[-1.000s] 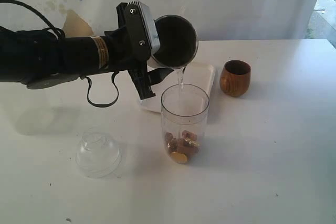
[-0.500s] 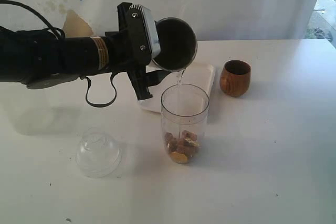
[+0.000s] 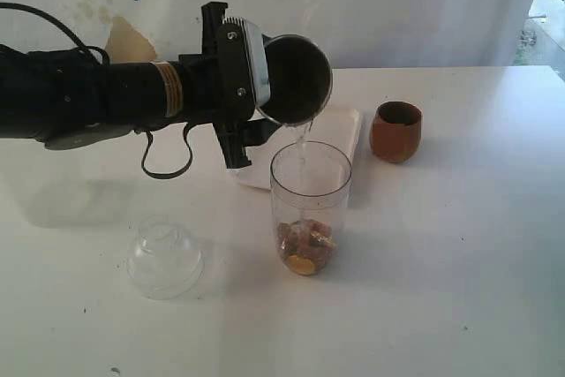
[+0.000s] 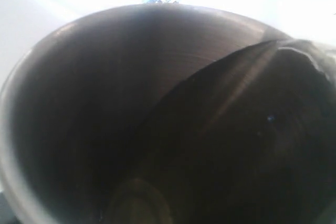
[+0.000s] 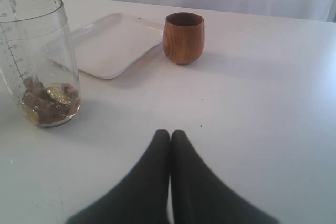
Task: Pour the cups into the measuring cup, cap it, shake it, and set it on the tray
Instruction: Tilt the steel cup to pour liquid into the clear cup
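My left gripper [image 3: 261, 93] is shut on the steel tumbler [image 3: 296, 79], which is tipped on its side above the clear measuring cup [image 3: 310, 209]. A thin stream of liquid [image 3: 303, 140] runs from the tumbler's rim into the measuring cup, which holds brownish bits and a yellow piece at its bottom. The tumbler's dark inside [image 4: 157, 103] fills the left wrist view and hides the fingers. The brown wooden cup [image 3: 395, 131] stands upright to the right, next to the white tray [image 3: 340, 125]. My right gripper [image 5: 170, 135] is shut and empty low over the table, facing the measuring cup [image 5: 37, 61], tray [image 5: 115, 43] and wooden cup [image 5: 182, 38].
A clear domed lid [image 3: 164, 256] lies on the table to the left of the measuring cup. The left arm [image 3: 88, 99] stretches in from the left above the table. A white wall stands behind the table's far edge.
The left wrist has rolled a little further, tipping the steel tumbler more steeply over the measuring cup. The stream keeps running. The wooden cup, tray and lid have not moved.
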`<act>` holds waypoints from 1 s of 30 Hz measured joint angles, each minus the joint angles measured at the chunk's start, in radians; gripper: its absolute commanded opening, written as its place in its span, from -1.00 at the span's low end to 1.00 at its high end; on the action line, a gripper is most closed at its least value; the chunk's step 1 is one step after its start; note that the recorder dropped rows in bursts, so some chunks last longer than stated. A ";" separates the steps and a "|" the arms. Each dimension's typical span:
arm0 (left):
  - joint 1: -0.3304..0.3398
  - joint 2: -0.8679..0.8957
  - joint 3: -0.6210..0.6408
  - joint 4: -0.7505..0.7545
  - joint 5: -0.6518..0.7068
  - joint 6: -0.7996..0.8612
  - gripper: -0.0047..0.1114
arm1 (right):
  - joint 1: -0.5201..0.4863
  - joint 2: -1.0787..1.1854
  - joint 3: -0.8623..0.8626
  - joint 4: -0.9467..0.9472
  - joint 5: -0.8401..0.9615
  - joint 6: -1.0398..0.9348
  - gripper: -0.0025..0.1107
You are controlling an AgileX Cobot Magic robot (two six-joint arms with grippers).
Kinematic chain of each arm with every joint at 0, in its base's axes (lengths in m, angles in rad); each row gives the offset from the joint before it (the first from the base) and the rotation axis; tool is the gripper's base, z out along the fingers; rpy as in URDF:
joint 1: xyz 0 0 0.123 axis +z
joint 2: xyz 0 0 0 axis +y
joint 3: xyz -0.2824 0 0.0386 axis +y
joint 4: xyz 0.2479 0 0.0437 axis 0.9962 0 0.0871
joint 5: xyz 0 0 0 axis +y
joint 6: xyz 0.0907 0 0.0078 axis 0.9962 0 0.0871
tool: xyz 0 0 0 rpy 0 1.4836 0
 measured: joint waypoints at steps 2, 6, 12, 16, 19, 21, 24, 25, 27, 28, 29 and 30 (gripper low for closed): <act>0.000 0.000 0.000 0.000 0.000 0.004 -0.92 | 0.000 0.000 0.000 0.000 0.000 0.000 -0.96; 0.000 0.000 0.000 0.000 0.000 0.049 -0.92 | 0.000 0.000 0.000 0.000 0.000 0.000 -0.96; 0.000 0.000 0.000 0.000 0.021 0.097 -0.92 | 0.000 0.000 0.000 0.000 0.000 0.000 -0.96; 0.000 0.000 0.000 0.000 0.035 0.106 -0.92 | 0.000 0.000 0.000 0.000 0.000 0.000 -0.96; 0.000 0.000 0.000 -0.002 0.035 0.108 -0.92 | 0.000 0.000 0.000 0.000 0.000 0.000 -0.96; 0.000 0.000 0.000 -0.002 0.035 0.108 -0.92 | 0.000 0.000 0.000 0.000 0.000 0.000 -0.96; 0.000 0.000 0.000 -0.002 0.035 0.122 -0.92 | 0.000 0.000 0.000 0.000 0.000 0.000 -0.96; 0.000 0.000 0.000 -0.002 0.030 0.130 -0.92 | 0.000 0.000 0.000 0.000 0.000 0.000 -0.96; 0.000 0.000 0.000 -0.002 0.014 0.144 -0.92 | 0.000 0.000 0.000 0.000 0.000 0.000 -0.96; 0.000 0.000 0.000 -0.002 0.006 0.153 -0.92 | 0.000 0.000 0.000 0.000 0.000 0.000 -0.96; 0.000 0.000 0.000 -0.004 0.000 0.155 -0.92 | 0.000 0.000 0.000 0.000 0.000 0.000 -0.96; 0.000 0.000 0.000 -0.004 -0.002 0.157 -0.92 | 0.000 0.000 0.000 0.000 0.000 0.000 -0.96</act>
